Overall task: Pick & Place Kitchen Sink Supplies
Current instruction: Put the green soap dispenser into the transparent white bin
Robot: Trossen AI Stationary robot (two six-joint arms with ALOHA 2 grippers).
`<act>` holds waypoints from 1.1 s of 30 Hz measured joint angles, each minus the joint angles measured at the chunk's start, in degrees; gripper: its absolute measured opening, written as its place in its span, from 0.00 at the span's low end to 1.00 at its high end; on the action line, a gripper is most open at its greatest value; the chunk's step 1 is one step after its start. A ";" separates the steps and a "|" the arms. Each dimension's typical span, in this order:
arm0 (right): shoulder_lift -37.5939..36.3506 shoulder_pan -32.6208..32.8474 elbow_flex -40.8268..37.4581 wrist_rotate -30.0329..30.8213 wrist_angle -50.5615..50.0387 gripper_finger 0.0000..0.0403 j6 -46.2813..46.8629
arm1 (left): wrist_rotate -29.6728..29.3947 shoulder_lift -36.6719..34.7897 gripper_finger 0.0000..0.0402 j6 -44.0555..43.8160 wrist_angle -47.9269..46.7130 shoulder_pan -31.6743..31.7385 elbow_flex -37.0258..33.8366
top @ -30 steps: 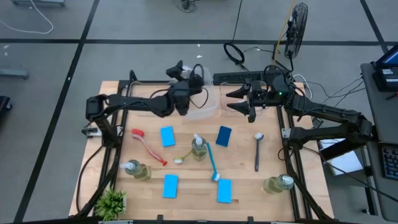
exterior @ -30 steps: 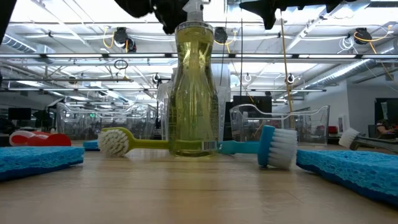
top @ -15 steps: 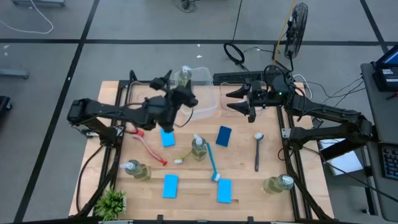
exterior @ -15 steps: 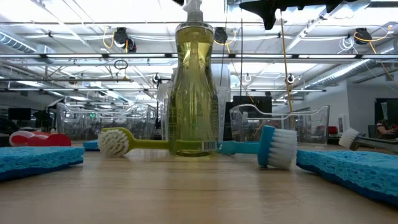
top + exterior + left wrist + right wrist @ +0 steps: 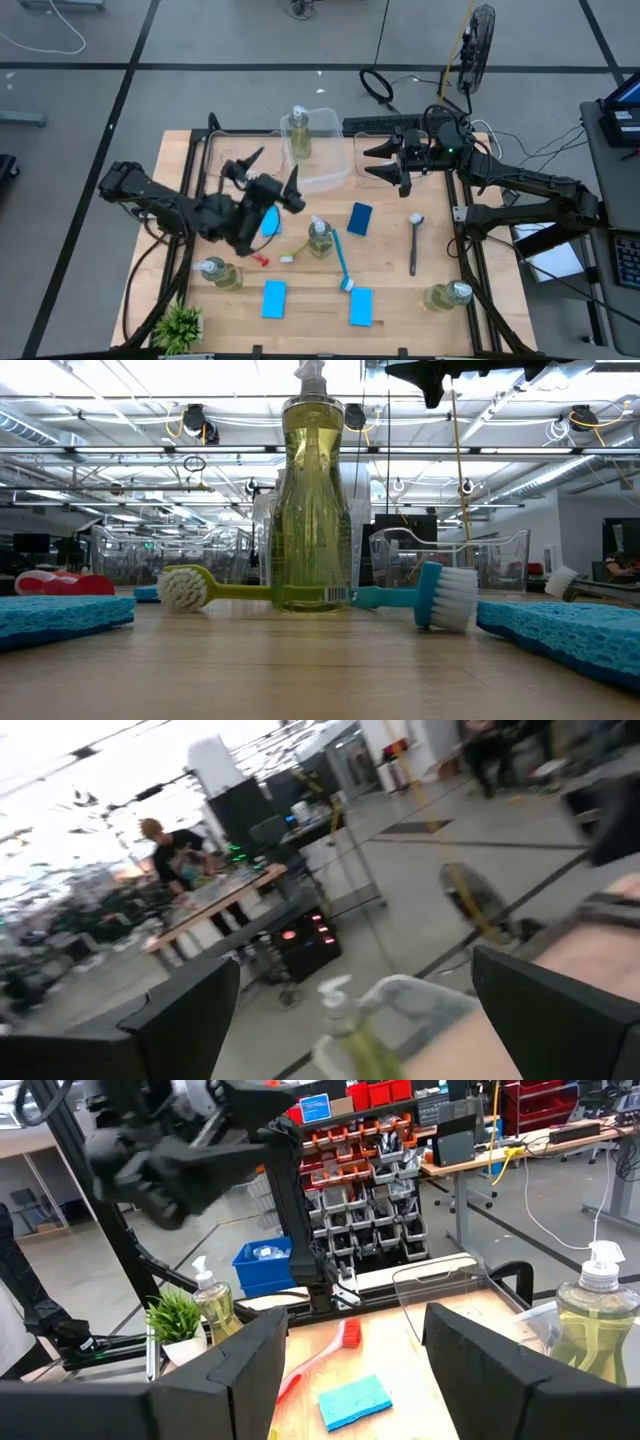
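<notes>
Sponges (image 5: 275,298), brushes (image 5: 340,262) crowding table centre

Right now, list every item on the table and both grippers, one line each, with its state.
Left gripper: open, empty, above the red brush.
Right gripper: open, empty, beside the bin.
Clear bin: holds one pump bottle, upright.
Three other pump bottles: upright on the table.
Four blue sponges: flat.
Brushes: lying flat.
Potted plant: upright.

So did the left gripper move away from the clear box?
Yes. In the high view the left gripper was over the clear bin a second ago. It has pulled back toward the table's near-left side, leaving a pump bottle standing in the bin.
</notes>
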 joint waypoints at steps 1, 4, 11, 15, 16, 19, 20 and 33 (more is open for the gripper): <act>0.00 0.00 0.00 -0.01 -0.01 0.55 0.00 | 0.01 0.01 0.99 1.05 2.25 -0.93 0.00; 0.00 0.00 0.00 -0.02 0.00 0.55 -0.01 | -0.03 -0.33 0.99 3.54 7.75 -3.75 0.02; 0.00 0.00 0.00 0.00 -0.02 0.55 -0.01 | -0.01 -3.02 0.99 5.72 11.62 -11.61 0.02; -0.01 0.00 0.00 0.09 -0.02 0.55 -0.01 | -0.01 -5.43 0.99 4.15 11.36 -15.84 0.02; 0.00 0.00 0.00 0.11 -0.02 0.55 -0.01 | 0.01 -6.02 0.99 3.94 11.35 -16.85 0.02; 0.00 0.00 0.00 0.11 -0.02 0.55 -0.01 | 0.01 -7.50 0.99 3.92 11.26 -20.17 0.02; 0.00 0.00 0.00 0.12 -0.02 0.55 -0.01 | 0.01 -7.78 0.99 3.92 11.22 -20.86 0.02; 0.00 0.00 0.00 0.20 -0.02 0.55 -0.01 | 0.07 -8.74 0.99 7.79 10.21 -33.49 0.02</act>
